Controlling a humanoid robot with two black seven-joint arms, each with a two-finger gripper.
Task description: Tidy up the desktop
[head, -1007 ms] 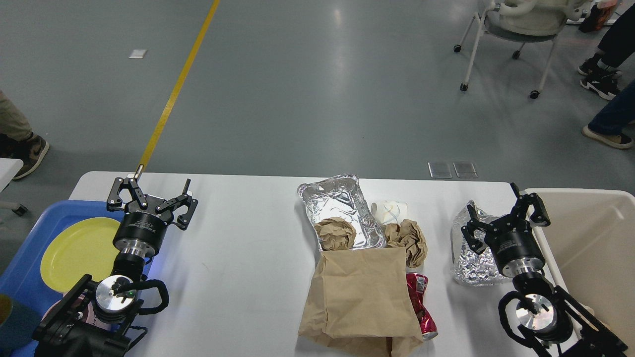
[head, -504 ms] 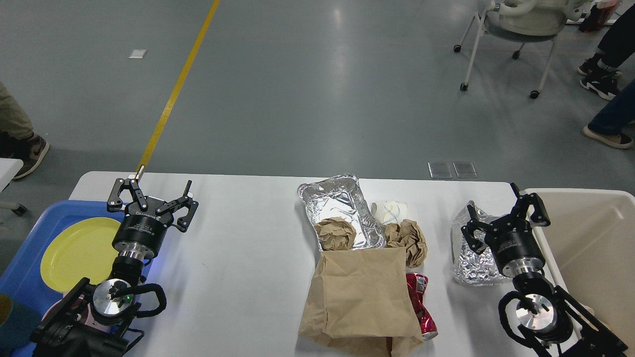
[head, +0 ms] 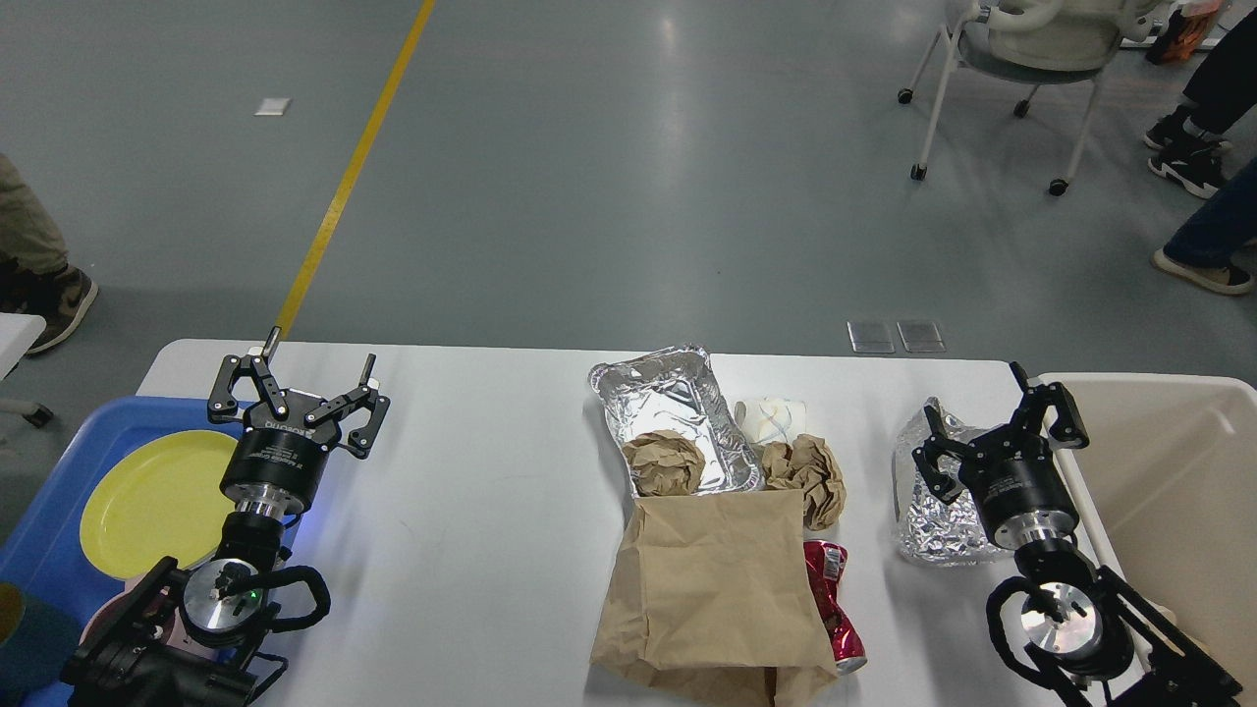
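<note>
Hovering over the desktop (head: pixel 471 511), both claws spread, empty.

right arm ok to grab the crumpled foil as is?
No, it has to turn down first. The right hand is open and sits right over the crumpled foil, nothing between them; the beige bin stands just beside.

Crushed red can (head: pixel 833 604) half hidden under paper bag (head: pixel 715 589), beige bin (head: pixel 1169 491) cut off at right edge
</note>
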